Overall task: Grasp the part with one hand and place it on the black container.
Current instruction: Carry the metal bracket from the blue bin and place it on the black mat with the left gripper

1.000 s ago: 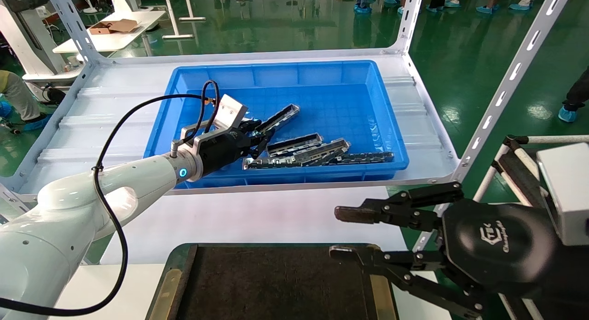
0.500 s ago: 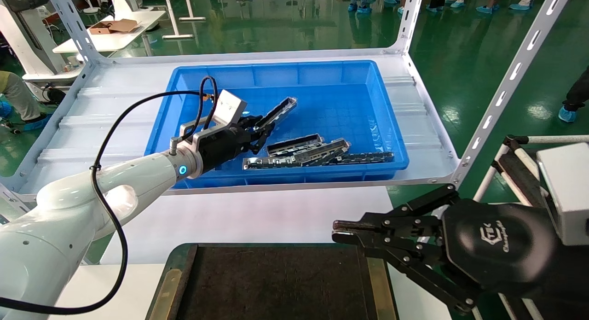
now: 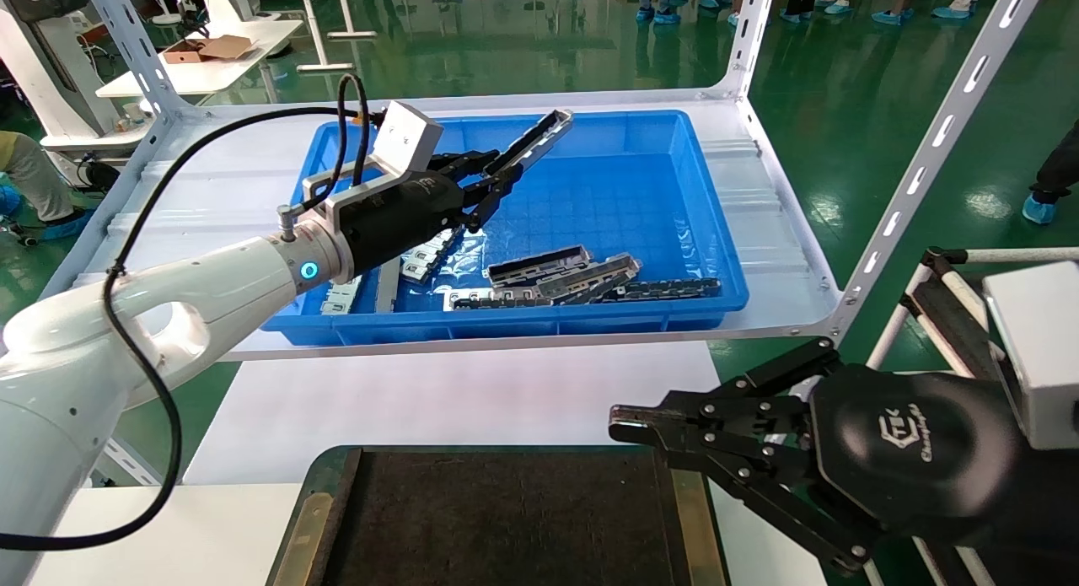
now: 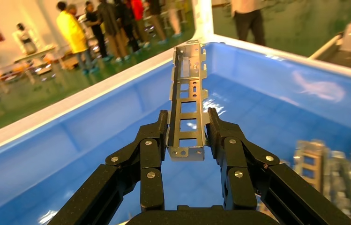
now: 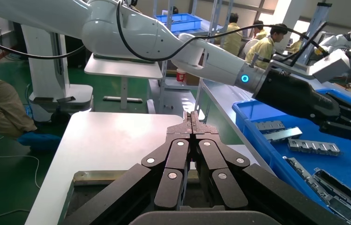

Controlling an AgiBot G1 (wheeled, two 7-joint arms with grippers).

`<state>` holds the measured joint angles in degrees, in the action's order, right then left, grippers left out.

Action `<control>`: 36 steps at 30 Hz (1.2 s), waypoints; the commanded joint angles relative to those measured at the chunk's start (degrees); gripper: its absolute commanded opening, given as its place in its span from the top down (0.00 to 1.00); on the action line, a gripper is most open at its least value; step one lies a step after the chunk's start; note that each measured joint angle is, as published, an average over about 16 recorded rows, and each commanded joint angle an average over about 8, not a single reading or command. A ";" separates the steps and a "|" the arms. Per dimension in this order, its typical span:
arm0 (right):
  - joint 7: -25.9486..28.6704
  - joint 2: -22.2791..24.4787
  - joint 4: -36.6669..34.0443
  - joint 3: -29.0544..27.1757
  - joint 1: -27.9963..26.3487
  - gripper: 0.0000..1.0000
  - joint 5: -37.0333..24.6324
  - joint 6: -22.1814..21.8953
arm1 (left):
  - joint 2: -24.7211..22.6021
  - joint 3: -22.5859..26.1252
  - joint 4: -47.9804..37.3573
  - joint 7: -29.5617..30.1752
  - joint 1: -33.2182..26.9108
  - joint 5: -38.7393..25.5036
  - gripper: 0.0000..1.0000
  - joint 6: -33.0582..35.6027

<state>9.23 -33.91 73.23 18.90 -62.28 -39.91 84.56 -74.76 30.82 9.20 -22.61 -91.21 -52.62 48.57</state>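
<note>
Head view, nearest first: the black container [image 3: 497, 518] sits at the near edge of the white worktop [image 3: 438, 400], its brass-coloured strips running along its sides. The right gripper [image 3: 620, 424] hangs over the container's right side, fingers pressed fully together with nothing between them; the right wrist view shows the same, the 2 fingertips [image 5: 191, 123] meeting over the white surface.

Farther back, on the shelf at the far side of the worktop, stands the blue bin [image 3: 674, 190]. Several loose metal pieces [image 3: 556, 278] lie along its near wall, clear of both grippers.

Above the bin's far-left part, the left gripper [image 3: 489, 177] holds the part [image 3: 539, 137] lifted off the bin floor, tilted up toward the far wall. In the left wrist view the fingers [image 4: 220, 133] are closed narrowly on the part's [image 4: 188, 101] near end, 1 pad against each long edge, and most of the strip sticks out beyond them, touching nothing else.
</note>
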 commanded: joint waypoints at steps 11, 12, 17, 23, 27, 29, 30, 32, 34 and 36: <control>-0.01 0.01 0.00 0.02 0.00 1.00 0.01 -0.01 | 3.95 -0.36 0.73 -1.80 1.05 1.35 1.00 16.09; -0.01 0.01 0.00 0.02 0.00 1.00 0.01 -0.01 | 4.29 -0.30 1.12 -1.65 1.29 1.38 1.00 17.51; -0.01 0.01 0.00 0.03 -0.01 1.00 0.02 -0.01 | 6.07 0.07 4.13 0.02 2.94 1.54 1.00 24.04; -0.02 0.01 0.00 0.04 -0.01 1.00 0.02 -0.01 | 8.55 0.65 10.50 3.53 6.42 1.71 1.00 29.17; -0.02 0.02 0.00 0.04 -0.01 1.00 0.03 -0.02 | 10.75 0.93 16.98 6.74 9.97 2.14 1.00 30.81; -0.02 0.02 0.00 0.05 -0.01 1.00 0.03 -0.02 | 12.03 0.99 20.93 8.62 12.18 2.55 1.00 31.18; -0.02 0.02 0.00 0.05 -0.01 1.00 0.03 -0.02 | 12.72 1.01 23.10 9.64 13.42 2.80 1.00 31.21; -0.02 0.02 0.00 0.05 -0.01 1.00 0.03 -0.02 | 14.16 1.05 27.67 11.75 16.11 3.35 1.00 31.10; -0.03 0.02 0.00 0.05 -0.01 1.00 0.04 -0.02 | 15.72 1.13 32.51 13.91 19.15 3.88 1.00 30.57; -0.03 0.02 0.00 0.06 -0.01 1.00 0.04 -0.02 | 17.24 1.21 37.21 15.92 22.35 4.25 1.00 29.39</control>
<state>9.20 -33.89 73.23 18.95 -62.29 -39.87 84.53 -57.64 32.05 46.10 -6.89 -68.45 -48.78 76.33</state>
